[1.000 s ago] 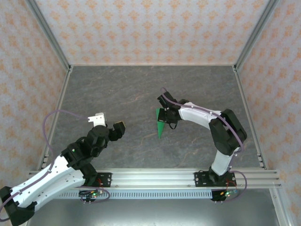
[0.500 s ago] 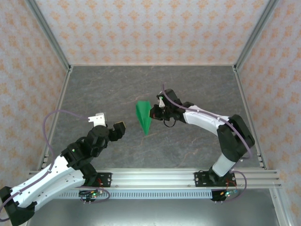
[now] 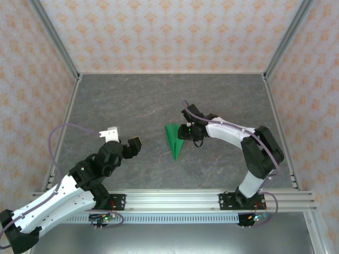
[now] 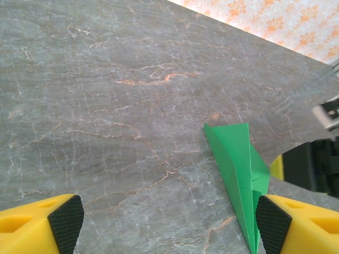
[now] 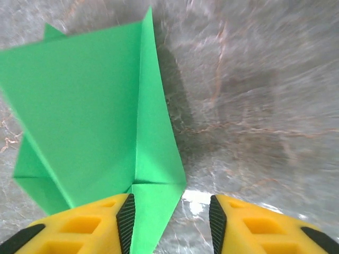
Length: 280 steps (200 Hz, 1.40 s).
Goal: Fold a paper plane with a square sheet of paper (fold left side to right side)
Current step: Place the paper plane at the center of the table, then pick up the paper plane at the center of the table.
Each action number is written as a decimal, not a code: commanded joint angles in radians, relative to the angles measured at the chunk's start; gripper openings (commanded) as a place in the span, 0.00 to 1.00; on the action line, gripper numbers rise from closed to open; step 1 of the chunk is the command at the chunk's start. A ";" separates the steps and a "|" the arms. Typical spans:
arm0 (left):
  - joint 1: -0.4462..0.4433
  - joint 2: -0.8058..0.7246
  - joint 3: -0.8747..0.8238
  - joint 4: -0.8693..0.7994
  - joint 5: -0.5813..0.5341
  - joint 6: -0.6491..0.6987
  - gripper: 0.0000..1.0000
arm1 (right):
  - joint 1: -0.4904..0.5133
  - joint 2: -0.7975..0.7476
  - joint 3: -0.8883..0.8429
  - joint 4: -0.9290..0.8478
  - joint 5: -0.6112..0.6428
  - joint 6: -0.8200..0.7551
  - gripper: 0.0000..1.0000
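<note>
Lying on table (image 3: 132,100), one paper plane (image 3: 172,138), left tool (image 4: 169,231) wide, right tool (image 5: 171,219) parted beside it

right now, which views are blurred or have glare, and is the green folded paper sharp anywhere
Right wrist: grey marbled tabletop smeared, a glare patch near the bottom edge; bright green folded paper plane fairly crisp. Left wrist: plane and table veins sharp. Top external: even light, soft shadows.

Diffuse overhead light, bright and even. Top view: sharp, with faint, soft shadows on the table (image 3: 132,100). Right wrist view: table surface smeared by blur; the paper plane (image 5: 90,106) throws a dark shadow to its right; white glare near the bottom edge. Left wrist view: crisp except for the blurred right gripper at the right edge.
</note>
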 commanded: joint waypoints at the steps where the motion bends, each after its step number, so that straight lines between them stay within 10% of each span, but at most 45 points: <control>1: 0.008 0.003 -0.012 0.004 -0.017 0.020 0.89 | 0.047 -0.075 0.058 -0.163 0.120 -0.042 0.48; 177: 0.008 0.011 -0.018 0.018 -0.019 0.031 0.94 | 0.181 0.127 0.118 -0.106 0.032 0.057 0.47; 235: 0.008 0.014 -0.019 0.010 -0.016 0.028 0.94 | 0.181 0.203 0.152 -0.100 0.048 0.051 0.34; 280: 0.008 0.014 0.002 -0.002 0.035 0.066 0.95 | 0.144 0.243 0.205 -0.106 0.037 0.046 0.05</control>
